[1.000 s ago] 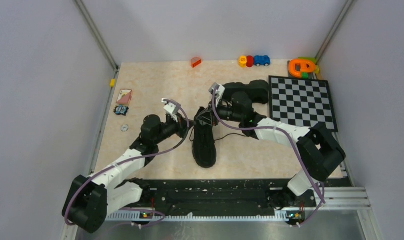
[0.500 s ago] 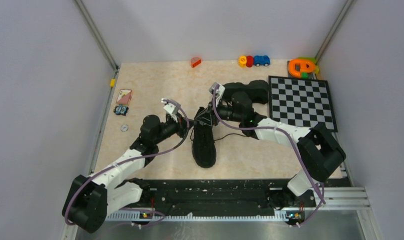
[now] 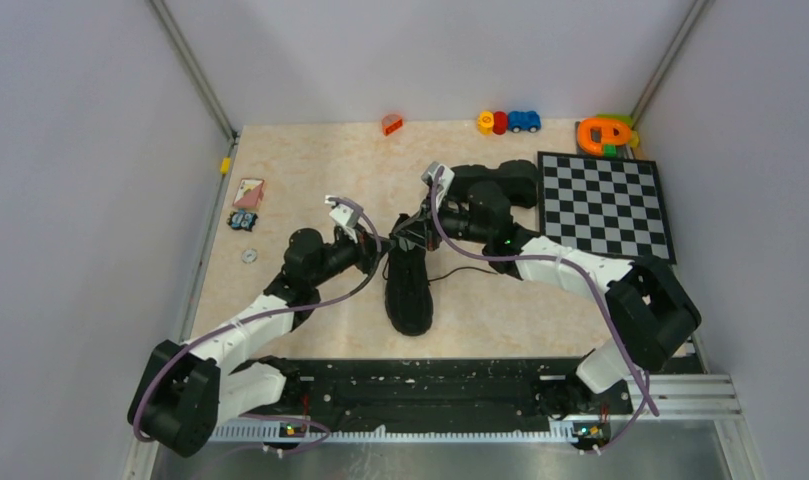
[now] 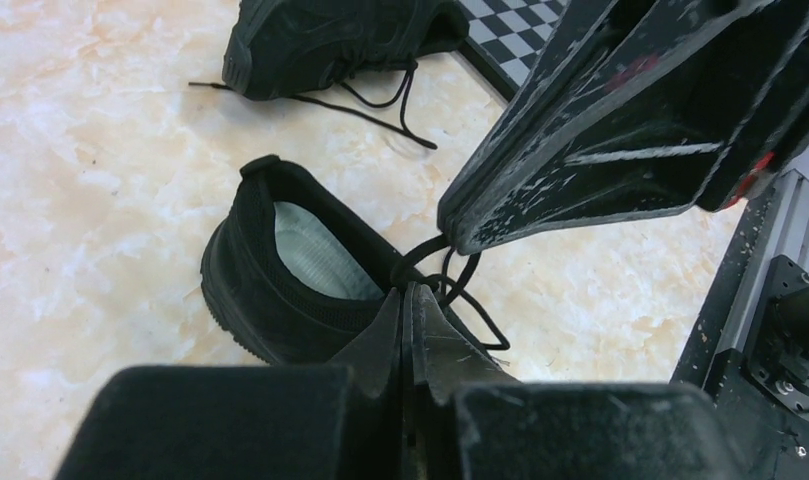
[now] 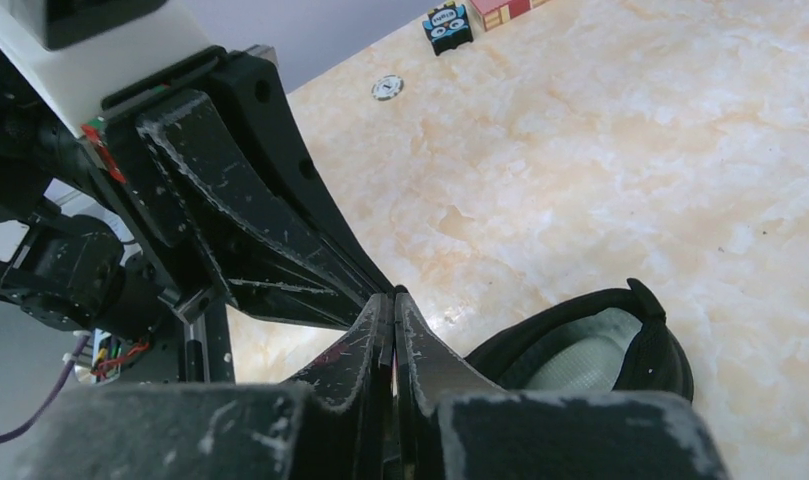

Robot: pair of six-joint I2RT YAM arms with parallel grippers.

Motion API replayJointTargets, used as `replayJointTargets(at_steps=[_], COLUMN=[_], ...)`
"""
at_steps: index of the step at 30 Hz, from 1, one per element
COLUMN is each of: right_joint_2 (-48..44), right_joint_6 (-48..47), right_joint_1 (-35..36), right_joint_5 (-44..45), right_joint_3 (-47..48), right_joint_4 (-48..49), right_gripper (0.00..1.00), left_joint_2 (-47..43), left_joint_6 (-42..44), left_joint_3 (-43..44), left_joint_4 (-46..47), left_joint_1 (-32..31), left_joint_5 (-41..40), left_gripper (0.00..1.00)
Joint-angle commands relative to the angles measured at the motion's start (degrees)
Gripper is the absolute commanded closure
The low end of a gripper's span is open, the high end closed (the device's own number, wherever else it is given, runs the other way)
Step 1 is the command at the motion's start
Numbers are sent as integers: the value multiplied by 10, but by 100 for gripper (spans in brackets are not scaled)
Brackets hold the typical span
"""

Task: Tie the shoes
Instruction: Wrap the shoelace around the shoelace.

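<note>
My left gripper (image 4: 408,300): jaws pressed flat together, tips right at the lace (image 4: 458,285) of the near shoe; whether it is pinched I cannot tell.
My right gripper (image 5: 393,305): jaws shut too, its tip just beside my left tip.
Near shoe (image 3: 408,290): middle of the table (image 3: 310,170), under both tips.
Far shoe (image 3: 495,180): beside the checkerboard (image 3: 605,205), laces trailing loose.

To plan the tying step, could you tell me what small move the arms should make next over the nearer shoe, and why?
The left gripper and right gripper are both shut, tips nearly meeting over the shoe, each apparently pinching the lace, which loops slack. So probably draw them apart sideways to tighten it.
</note>
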Motion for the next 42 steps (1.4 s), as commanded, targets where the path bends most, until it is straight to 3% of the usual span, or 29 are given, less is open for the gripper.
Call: replayJointTargets(at_steps=[1, 3, 9, 11, 16, 22, 34, 42], right_joint_2=[-19, -19, -10, -8, -10, -15, -15, -12], right_joint_6=[-3, -7, -12, -11, -5, -2, 7, 15], right_joint_1=[7, 7, 7, 7, 7, 7, 7, 7], right_joint_5=[0, 5, -13, -15, -11, 1, 23, 21], right_joint_3=[25, 25, 36, 37, 42, 43, 52, 56], right_joint_4=[1, -4, -19, -19, -19, -18, -41, -43], right_gripper=[85, 74, 72, 74, 100, 100, 100, 100], left_joint_2=[-1, -2, 3, 6, 8, 4, -23, -1], left_joint_6=[-13, -12, -14, -16, -18, -26, -30, -25], left_joint_3=[1, 4, 10, 10, 10, 1, -37, -31], left_joint_4=[66, 63, 60, 62, 67, 73, 126, 148], left_joint_1=[1, 1, 1, 1, 1, 1, 0, -8], left_joint_5=[15, 14, 19, 20, 26, 35, 52, 53], left_gripper=[100, 100, 100, 100, 100, 100, 61, 54])
